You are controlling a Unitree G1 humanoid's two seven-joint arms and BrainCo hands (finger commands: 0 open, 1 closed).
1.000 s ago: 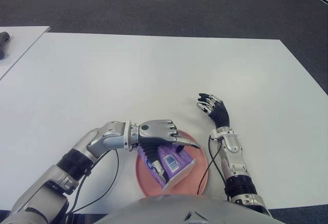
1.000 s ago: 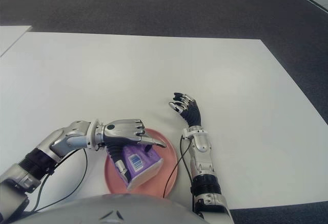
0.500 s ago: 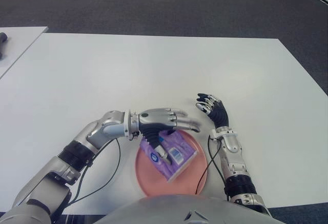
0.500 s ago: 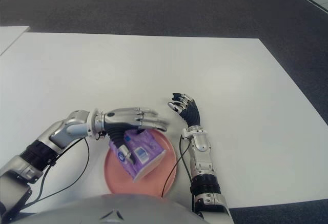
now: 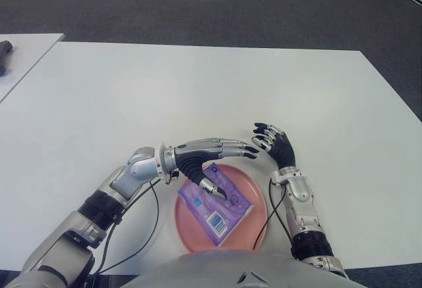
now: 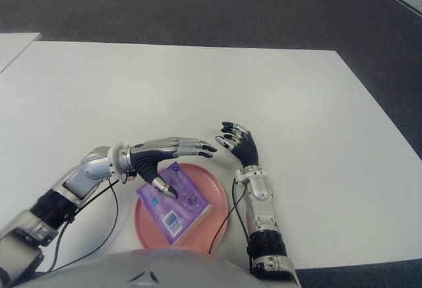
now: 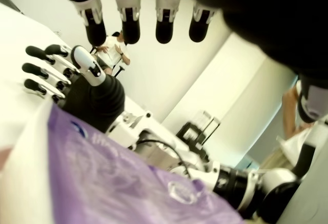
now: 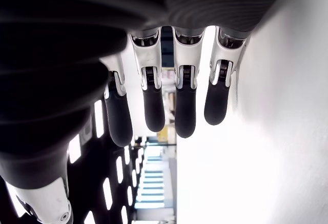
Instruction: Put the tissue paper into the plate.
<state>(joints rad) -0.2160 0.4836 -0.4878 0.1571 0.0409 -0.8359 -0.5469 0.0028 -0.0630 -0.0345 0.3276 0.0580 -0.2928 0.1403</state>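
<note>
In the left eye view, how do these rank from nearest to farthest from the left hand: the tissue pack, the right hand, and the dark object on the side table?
1. The tissue pack, lying in the pink plate, just under the open left hand.
2. The right hand, just beyond the left hand's fingertips, on the robot's right.
3. The dark object, on the side table at the far left.

My left hand [image 5: 201,158] has silver metal finger segments with black rubbery tips and a black palm pad, joined to a silver wrist cuff and a forearm of grey shells with black ribbed joints. A thin black cable loops off that forearm. My right hand [image 5: 271,141] is mostly black, with silver knuckle links, above a silver forearm and a black collar; another black cable runs alongside it.
</note>
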